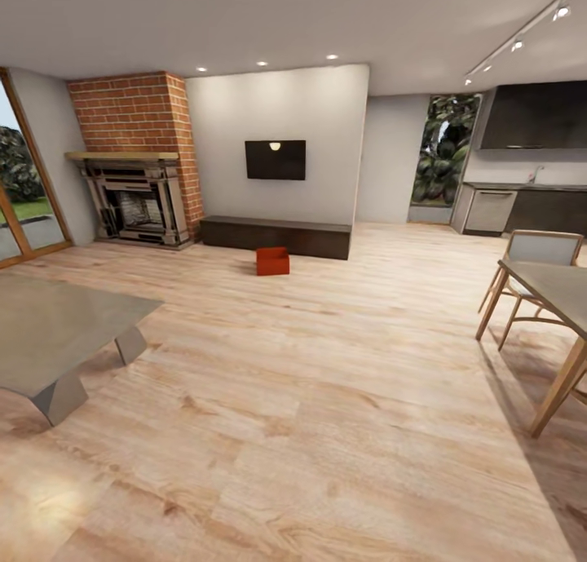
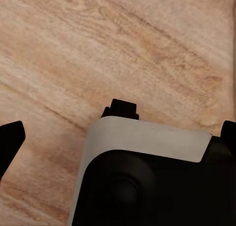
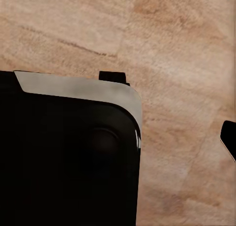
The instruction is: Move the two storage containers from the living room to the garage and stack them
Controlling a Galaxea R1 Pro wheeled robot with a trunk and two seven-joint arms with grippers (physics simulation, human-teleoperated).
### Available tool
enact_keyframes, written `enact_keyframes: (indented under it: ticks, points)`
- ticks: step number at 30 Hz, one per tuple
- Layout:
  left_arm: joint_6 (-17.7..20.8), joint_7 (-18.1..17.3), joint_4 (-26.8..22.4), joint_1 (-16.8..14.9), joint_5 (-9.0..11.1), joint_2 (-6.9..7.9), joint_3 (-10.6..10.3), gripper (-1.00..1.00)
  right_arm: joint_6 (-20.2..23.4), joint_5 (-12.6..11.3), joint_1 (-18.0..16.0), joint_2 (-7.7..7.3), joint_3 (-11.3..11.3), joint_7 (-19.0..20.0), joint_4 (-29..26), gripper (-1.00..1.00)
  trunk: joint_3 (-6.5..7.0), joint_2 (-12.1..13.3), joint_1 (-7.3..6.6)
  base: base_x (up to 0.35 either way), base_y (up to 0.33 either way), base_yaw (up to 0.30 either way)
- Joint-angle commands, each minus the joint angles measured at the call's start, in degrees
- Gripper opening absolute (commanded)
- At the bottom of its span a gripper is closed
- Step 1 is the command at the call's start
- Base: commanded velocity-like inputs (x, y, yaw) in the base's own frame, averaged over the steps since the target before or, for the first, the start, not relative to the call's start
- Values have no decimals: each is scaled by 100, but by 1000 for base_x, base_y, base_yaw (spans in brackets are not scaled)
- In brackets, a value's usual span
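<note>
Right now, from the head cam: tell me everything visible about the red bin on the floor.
One storage container shows far off: a small orange-red rectangular bin, open-topped, plastic-looking, its ribbing too small to make out. It stands upright on the light wood plank floor, just in front of the long dark low bench under the black wall TV, right of the brick fireplace. Whether it touches the bench is unclear. Nothing rests on it, and its contents cannot be seen.

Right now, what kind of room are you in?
Most likely a living room: there's a brick fireplace, a black TV on the wall, and light wood plank floor. One orange-red storage container sits near the TV bench.
</note>
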Motion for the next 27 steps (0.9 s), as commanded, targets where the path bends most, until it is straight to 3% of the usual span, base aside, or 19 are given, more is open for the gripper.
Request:
enact_keyframes:
  ticks: [1, 27]
  points:
    - [-17, 6, 4, -3, 30, -1, -5, 100, -31, -35, -7, 1, 48, -13, 17, 100, -6, -2, 3, 322, 0, 0]
    - [-17, 7, 4, -3, 30, -1, -5, 100, -31, -36, -7, 1, 48, -13, 17, 100, -6, -2, 3, 322, 0, 0]
